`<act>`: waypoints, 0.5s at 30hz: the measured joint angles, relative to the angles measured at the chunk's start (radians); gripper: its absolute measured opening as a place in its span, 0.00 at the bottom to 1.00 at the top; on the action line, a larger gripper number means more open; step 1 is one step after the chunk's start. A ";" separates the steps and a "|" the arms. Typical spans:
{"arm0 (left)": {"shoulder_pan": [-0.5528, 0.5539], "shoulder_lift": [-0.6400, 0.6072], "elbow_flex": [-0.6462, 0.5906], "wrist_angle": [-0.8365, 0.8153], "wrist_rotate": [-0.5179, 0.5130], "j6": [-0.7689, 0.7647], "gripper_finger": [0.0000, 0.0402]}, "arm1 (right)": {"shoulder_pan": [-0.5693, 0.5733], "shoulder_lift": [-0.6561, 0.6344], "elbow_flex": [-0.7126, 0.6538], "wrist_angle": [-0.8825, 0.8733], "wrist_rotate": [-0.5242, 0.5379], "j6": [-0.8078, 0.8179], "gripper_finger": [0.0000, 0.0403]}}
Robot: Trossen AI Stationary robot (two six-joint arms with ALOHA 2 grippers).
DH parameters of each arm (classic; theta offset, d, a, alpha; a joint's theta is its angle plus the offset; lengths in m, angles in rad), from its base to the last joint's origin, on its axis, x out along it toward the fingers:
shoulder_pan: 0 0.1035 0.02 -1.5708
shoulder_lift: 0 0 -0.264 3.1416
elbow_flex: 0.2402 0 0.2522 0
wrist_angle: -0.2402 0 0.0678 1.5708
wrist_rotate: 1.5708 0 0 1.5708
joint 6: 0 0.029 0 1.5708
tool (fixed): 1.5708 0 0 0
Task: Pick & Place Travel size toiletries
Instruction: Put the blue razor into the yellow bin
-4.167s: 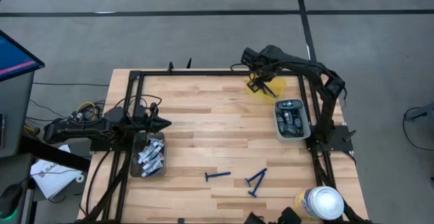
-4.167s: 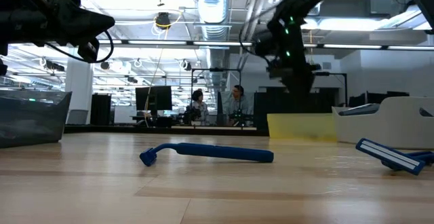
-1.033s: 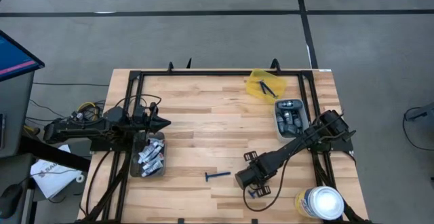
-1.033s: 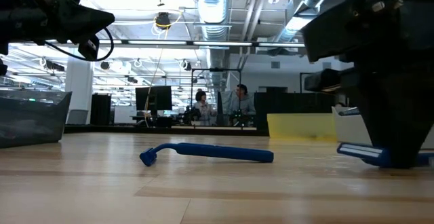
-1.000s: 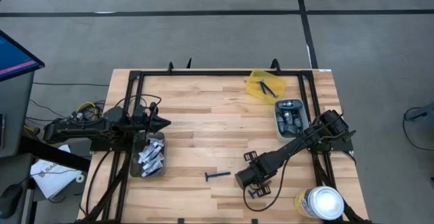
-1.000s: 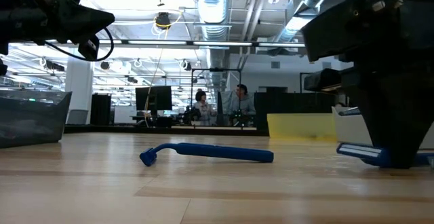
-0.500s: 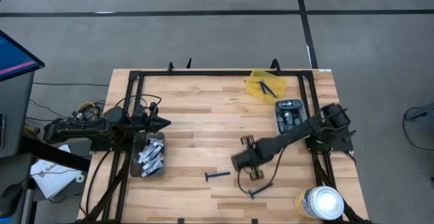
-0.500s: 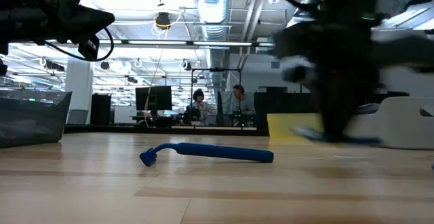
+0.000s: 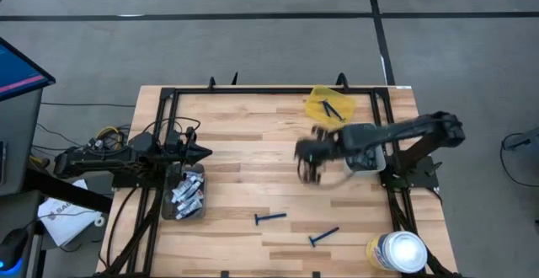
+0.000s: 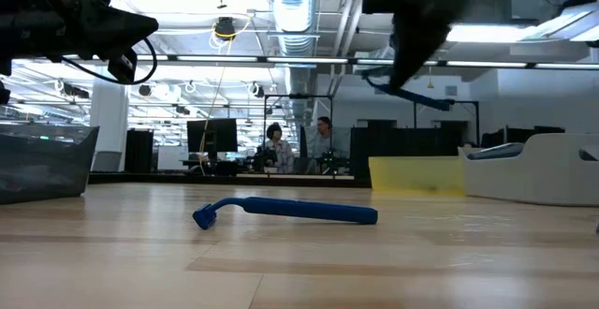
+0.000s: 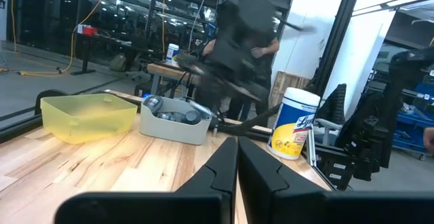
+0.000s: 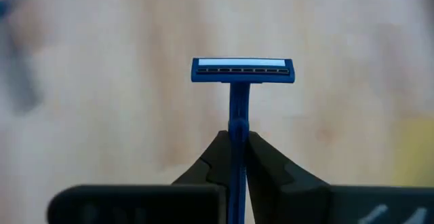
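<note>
My right gripper (image 9: 307,167) hangs over the middle of the table, shut on a dark-blue razor (image 12: 242,70). Two more razors (image 9: 269,218) (image 9: 323,237) lie flat on the wood near the front edge. A yellow bin (image 9: 328,105) at the far right holds razors. The grey tray (image 9: 370,162) of dark pods is partly hidden by the right arm. White-and-blue tubes fill the tray (image 9: 185,192) at the left. My left gripper (image 9: 202,153) waits shut above that tray. My right gripper pinches the razor's thin handle (image 12: 235,130) between its two fingers. The razor runs on along the fingers, its head (image 12: 243,70) beyond the tips and crosswise. The razor is lifted clear of the table.
A large white-lidded canister (image 9: 397,251) stands at the near right corner. A black frame (image 9: 253,91) runs along the table's far, left and right sides. Bare wood lies in the middle. People sit in the room beyond the table (image 10: 299,145).
My right gripper has risen from the table's near right part with one razor and swung toward the far edge, toward the yellow bin. The razor is lifted clear; another razor stays where it was picked.
</note>
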 joint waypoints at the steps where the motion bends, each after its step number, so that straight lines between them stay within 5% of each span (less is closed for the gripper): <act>1: 0.000 0.000 0.000 0.000 0.000 0.000 0.01 | -0.031 -0.023 0.000 -0.001 0.030 0.019 0.04; 6: 0.000 0.000 0.000 0.000 0.000 0.000 0.02 | -0.196 -0.109 0.001 -0.015 0.158 0.091 0.03; 15: 0.000 0.000 0.000 0.000 0.000 0.000 0.02 | -0.506 -0.076 0.002 -0.010 0.196 0.132 0.03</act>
